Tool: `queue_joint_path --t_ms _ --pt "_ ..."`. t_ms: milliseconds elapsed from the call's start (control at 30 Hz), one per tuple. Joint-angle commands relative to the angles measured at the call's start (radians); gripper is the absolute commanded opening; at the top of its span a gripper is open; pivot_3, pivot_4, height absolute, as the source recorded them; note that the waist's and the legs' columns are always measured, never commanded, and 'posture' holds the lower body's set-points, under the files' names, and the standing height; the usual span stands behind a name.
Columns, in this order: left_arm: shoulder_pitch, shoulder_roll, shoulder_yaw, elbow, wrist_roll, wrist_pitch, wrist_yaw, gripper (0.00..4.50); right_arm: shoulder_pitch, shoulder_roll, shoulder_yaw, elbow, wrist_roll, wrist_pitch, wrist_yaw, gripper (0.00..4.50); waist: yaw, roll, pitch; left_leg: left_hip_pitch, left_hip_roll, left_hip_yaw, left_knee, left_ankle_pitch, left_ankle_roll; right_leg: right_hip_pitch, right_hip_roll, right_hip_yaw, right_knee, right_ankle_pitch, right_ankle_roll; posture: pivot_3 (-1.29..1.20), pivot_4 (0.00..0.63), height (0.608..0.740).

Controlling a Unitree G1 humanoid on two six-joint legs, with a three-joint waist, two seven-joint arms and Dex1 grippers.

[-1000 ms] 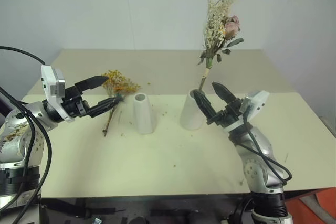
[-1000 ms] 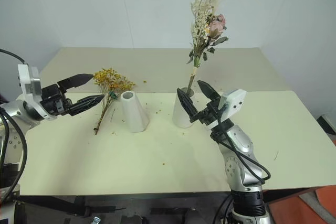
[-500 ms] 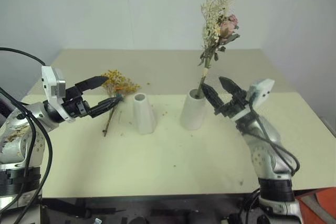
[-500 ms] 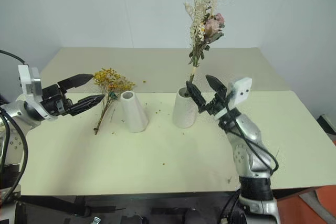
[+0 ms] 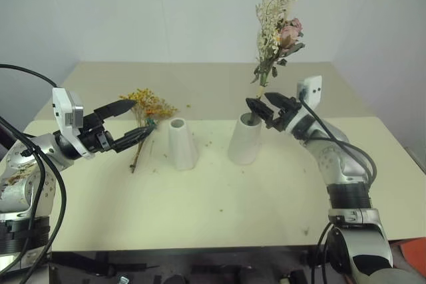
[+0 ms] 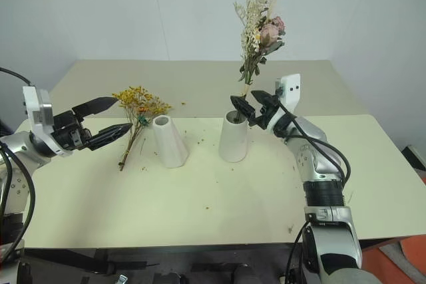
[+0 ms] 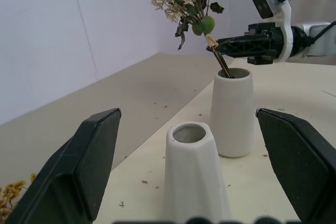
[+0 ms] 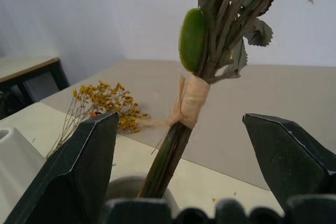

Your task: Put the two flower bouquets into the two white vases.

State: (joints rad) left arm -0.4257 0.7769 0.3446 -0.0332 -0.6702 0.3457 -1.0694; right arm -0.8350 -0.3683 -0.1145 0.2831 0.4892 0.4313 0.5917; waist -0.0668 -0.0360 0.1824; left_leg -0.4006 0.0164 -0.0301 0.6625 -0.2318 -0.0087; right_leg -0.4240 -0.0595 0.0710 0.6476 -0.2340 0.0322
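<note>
— What's the bench like from where you sit?

— I see a pale cream table [image 5: 219,191] against a bare white wall, dotted with dried crumbs; two white vases stand near its middle, the slim vase [image 5: 181,143] on the left, the wider vase [image 5: 245,139] on the right.

— And the flowers?

— The cream-white bouquet [image 5: 276,31] with its pink rose stands upright in the wider vase, stems down through the mouth; the yellow-orange bouquet [image 5: 148,114] lies flat on the table beside the slim vase, on the side away from the wider one.

— Your right gripper?

— I have the right gripper [image 5: 266,108] just above the wider vase's mouth, jaws spread wide; the bouquet's stems, bound with a straw-coloured tie [image 8: 192,100], rise between the two fingers without either touching them, as far as I can tell.

— The left?

— The left gripper [image 5: 128,122] hangs above the table with its jaws wide as well, holding nothing; its fingertips are well above the level of the yellow-orange blooms, and the slim vase sits just past them; from its wrist both vases stand between the fingers.
</note>
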Motion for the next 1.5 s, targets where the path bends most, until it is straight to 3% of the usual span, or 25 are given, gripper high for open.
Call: queue_joint_path --t_ms 33,433,733,1300,1500 --pt "-0.004 0.010 0.032 -0.045 -0.019 -0.008 0.008 4.50 -0.062 -0.004 -0.004 0.046 -0.015 0.014 0.014 4.09 0.000 0.000 0.000 0.000 0.000 0.000 0.000 0.000 0.000 0.000 0.000 0.000 0.000 0.000 0.000 0.00 0.150 0.740" --pt "0.001 -0.003 0.025 -0.040 -0.016 -0.017 0.011 4.50 -0.099 -0.004 -0.028 0.050 -0.016 0.023 0.007 0.20 0.001 0.000 0.000 -0.001 0.000 0.000 0.000 0.000 0.000 0.000 0.000 0.000 0.000 0.000 0.000 0.00 0.150 0.740" --pt "-0.019 0.003 0.024 -0.042 -0.068 0.044 -0.006 4.50 0.084 0.018 -0.014 -0.253 0.002 0.039 0.006 0.20 0.006 0.000 0.000 -0.003 0.000 -0.001 0.000 0.000 0.000 -0.001 -0.001 -0.001 0.000 0.000 0.000 0.00 0.150 0.740" --pt "-0.049 0.034 -0.022 -0.058 -0.056 0.074 -0.055 4.50 0.187 0.106 0.010 -0.343 -0.045 -0.058 -0.052 0.20 0.006 0.000 0.000 -0.002 0.000 -0.001 0.000 0.000 0.000 -0.001 0.000 -0.001 0.000 0.000 0.000 0.00 0.150 0.740" --pt "-0.045 0.027 -0.017 -0.053 -0.055 0.064 -0.052 4.50 0.205 0.106 -0.006 -0.378 -0.058 -0.076 -0.093 2.12 0.006 0.000 0.000 -0.002 0.000 -0.001 0.000 0.000 0.000 -0.001 0.000 -0.001 0.000 0.000 0.000 0.00 0.150 0.740"
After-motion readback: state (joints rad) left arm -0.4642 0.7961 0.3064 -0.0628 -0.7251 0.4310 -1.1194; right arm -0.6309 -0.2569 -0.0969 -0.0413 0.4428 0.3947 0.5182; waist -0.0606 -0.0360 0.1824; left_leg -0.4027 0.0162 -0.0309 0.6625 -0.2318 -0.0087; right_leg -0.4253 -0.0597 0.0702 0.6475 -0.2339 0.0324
